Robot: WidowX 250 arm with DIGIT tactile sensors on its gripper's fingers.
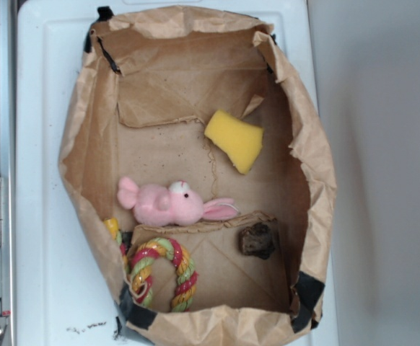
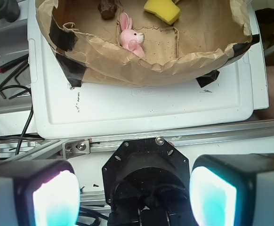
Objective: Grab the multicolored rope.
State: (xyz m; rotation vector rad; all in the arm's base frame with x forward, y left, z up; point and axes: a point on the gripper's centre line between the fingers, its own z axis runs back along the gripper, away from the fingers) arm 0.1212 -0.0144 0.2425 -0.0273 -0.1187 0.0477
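In the exterior view the multicolored rope point(image 1: 183, 274), twisted in red, yellow and green, lies bent in an arch in the near left corner of the brown paper bag point(image 1: 318, 166). My gripper does not appear there. In the wrist view my gripper point(image 2: 134, 188) is open, its pale glowing pads point(image 2: 54, 197) set wide apart with nothing between them. It hangs over the black arm base point(image 2: 146, 165), well outside the bag point(image 2: 165, 70). The bag's wall hides the rope in this view.
Inside the bag lie a pink plush bunny point(image 1: 170, 204) just beside the rope, a yellow sponge wedge point(image 1: 235, 139) and a small brown lump point(image 1: 257, 240). The bag rests on a white tray point(image 2: 141, 108). A metal rail point(image 2: 212, 134) and black cables point(image 2: 5, 94) lie nearby.
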